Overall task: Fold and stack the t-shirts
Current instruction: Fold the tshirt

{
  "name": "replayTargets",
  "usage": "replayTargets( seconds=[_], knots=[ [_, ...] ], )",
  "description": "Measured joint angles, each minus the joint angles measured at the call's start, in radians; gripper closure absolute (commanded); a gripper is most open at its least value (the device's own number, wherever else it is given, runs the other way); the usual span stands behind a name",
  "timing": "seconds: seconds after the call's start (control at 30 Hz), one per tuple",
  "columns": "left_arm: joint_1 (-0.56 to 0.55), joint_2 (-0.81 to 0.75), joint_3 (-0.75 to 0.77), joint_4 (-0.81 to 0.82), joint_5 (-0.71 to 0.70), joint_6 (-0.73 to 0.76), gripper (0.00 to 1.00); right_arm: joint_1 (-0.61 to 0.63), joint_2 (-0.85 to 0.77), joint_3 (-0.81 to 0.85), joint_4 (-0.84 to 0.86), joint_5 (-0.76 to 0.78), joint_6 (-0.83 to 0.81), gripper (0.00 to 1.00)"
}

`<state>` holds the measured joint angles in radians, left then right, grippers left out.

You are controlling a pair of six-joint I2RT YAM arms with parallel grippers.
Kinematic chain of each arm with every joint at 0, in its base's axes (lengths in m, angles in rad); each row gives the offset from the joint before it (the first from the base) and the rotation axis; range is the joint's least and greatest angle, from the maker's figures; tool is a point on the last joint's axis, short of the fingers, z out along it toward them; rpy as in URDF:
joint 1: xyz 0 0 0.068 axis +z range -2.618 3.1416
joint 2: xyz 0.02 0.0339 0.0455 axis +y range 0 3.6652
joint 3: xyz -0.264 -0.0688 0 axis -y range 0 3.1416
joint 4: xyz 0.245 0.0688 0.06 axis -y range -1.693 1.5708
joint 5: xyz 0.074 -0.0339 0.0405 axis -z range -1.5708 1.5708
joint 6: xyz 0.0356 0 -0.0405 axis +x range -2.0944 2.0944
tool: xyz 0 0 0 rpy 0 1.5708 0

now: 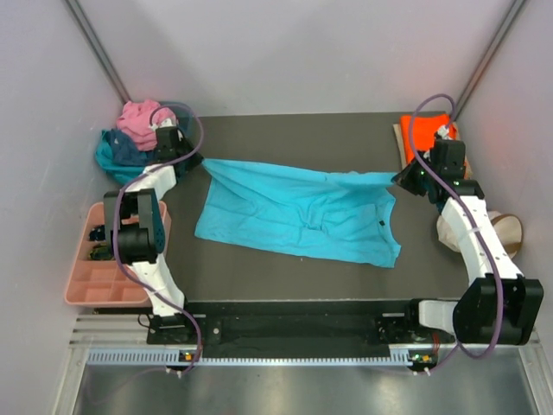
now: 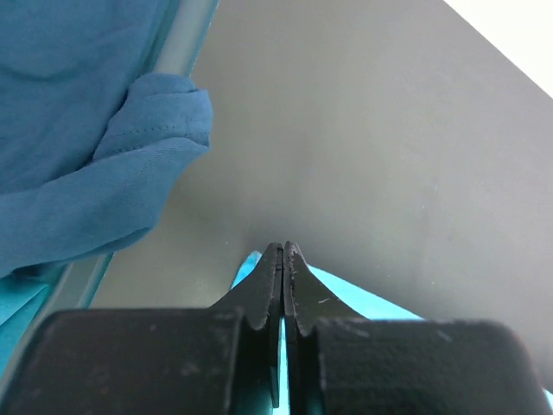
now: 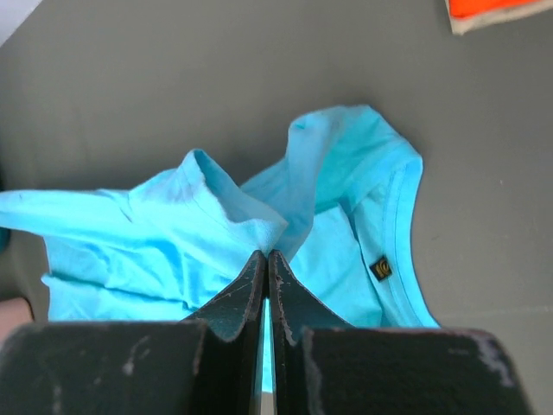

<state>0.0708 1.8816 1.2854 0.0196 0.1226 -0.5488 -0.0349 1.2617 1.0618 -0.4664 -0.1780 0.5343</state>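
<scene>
Spanning the table (image 1: pixel 285 285), the turquoise shirt (image 1: pixel 294 216) lay crumpled in the top view, its far edge drawn into a line between the two arms. The left gripper (image 1: pixel 192 162) pinched the far-left corner and the right gripper (image 1: pixel 399 179) the far-right one, both closed tight on cloth. A pile (image 1: pixel 134 138) of pink, navy and teal shirts sat at the far left. An orange shirt (image 1: pixel 423 131) at the far right looked folded. A tray (image 1: pixel 82 298) and a bag (image 1: pixel 505 233) stood off at the sides.

From the left wrist, the jaws met with almost no gap, and turquoise showed only as slivers either side of the tips. The hold was probably on a thin edge, though the view was too close to be sure. A blue shirt (image 2: pixel 104 156) from the pile hung just beside.

From the right wrist, the jaws were clamped on a raised fold near the collar (image 3: pixel 404 233), with the label (image 3: pixel 381 269) lying face up.

The step looked like spreading the shirt flat before folding. Doing it well would mean keeping both pinches level, drawing the arms apart evenly until the middle wrinkles gave, and lowering the edge squarely onto the table. Pulling hard risked slipping the left corner free.
</scene>
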Motion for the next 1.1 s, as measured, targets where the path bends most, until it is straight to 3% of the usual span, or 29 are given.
replayTargets(
  seconds=[0.57, 1.1],
  knots=[
    [0.004, -0.093, -0.134, 0.004, -0.001, -0.029, 1.0, 0.0, -0.247, -0.139, -0.124, -0.035, 0.003, 1.0],
    [0.006, -0.202, -0.306, 0.008, -0.023, -0.077, 1.0, 0.0, -0.366, -0.282, -0.227, -0.081, 0.055, 1.0]
  ],
)
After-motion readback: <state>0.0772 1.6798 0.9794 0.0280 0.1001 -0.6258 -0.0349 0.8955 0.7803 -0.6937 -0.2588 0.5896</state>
